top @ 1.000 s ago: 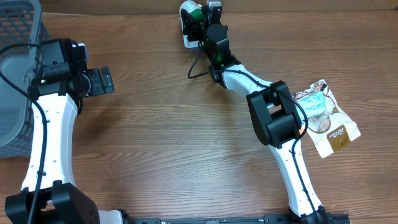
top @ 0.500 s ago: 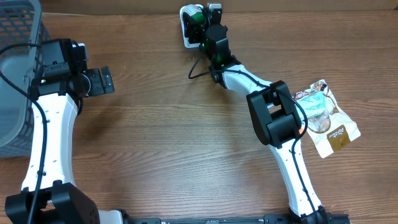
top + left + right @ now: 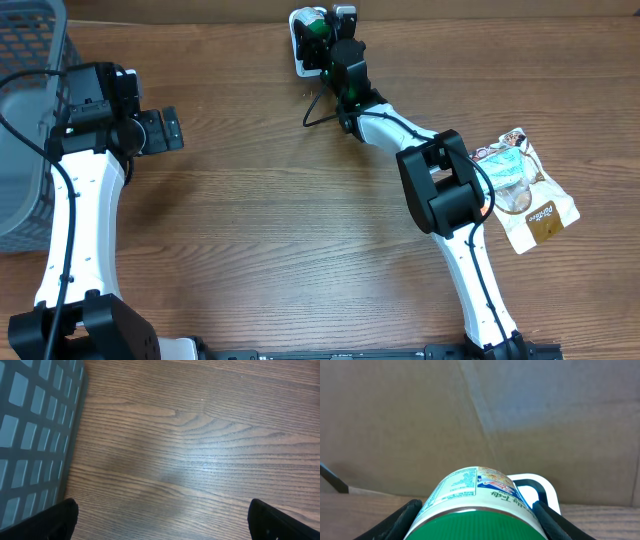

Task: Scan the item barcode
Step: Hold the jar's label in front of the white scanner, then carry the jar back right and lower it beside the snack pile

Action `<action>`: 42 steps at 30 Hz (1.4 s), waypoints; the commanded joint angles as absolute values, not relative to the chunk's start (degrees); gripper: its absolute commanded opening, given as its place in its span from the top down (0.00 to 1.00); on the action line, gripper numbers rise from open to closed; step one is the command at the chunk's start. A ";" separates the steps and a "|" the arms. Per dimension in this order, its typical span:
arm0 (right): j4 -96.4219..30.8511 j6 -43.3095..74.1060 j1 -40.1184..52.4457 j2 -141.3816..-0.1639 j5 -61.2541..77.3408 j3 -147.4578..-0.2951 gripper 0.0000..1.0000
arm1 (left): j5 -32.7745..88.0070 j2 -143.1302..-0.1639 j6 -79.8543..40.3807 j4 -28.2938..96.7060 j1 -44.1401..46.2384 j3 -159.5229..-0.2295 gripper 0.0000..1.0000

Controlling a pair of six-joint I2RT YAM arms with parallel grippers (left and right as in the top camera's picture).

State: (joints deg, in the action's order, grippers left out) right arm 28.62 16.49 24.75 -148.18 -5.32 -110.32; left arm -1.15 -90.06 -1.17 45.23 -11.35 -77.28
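Observation:
The item is a white labelled container with a green ribbed lid (image 3: pixel 480 527), also seen from overhead as the container (image 3: pixel 316 27) at the table's far edge. My right gripper (image 3: pixel 479 515) is shut on it, one black finger on each side. The container is held right in front of a white barcode scanner (image 3: pixel 542 487), which from overhead shows as the scanner (image 3: pixel 299 58) under and behind it. No barcode shows on the visible label side. My left gripper (image 3: pixel 170 130) hangs open and empty at the left, over bare wood (image 3: pixel 165 460).
A grey mesh basket (image 3: pixel 25 100) stands at the left edge, close to the left gripper, and its wall (image 3: pixel 30 435) fills the left of the left wrist view. A snack bag (image 3: pixel 525 190) lies at the right. A black cable (image 3: pixel 312 108) runs by the scanner.
The right gripper with the container has shifted very slightly at the scanner. The left arm has not moved.

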 commanded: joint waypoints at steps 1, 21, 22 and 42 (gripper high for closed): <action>25.93 16.38 24.47 -137.08 -5.96 -110.98 0.96 | -1.28 -90.35 -1.72 45.19 -11.22 -77.67 0.00; -71.22 16.60 21.21 -104.60 -5.93 -110.06 0.96 | -1.28 -90.35 -1.72 45.19 -11.22 -77.67 0.00; -75.11 16.93 20.97 -104.97 -5.96 -109.12 0.96 | -1.30 -90.35 -1.72 45.19 -11.22 -77.67 0.00; -63.37 18.39 15.81 -105.58 -5.96 -75.33 0.96 | -1.30 -90.35 -1.72 45.19 -11.22 -77.67 0.00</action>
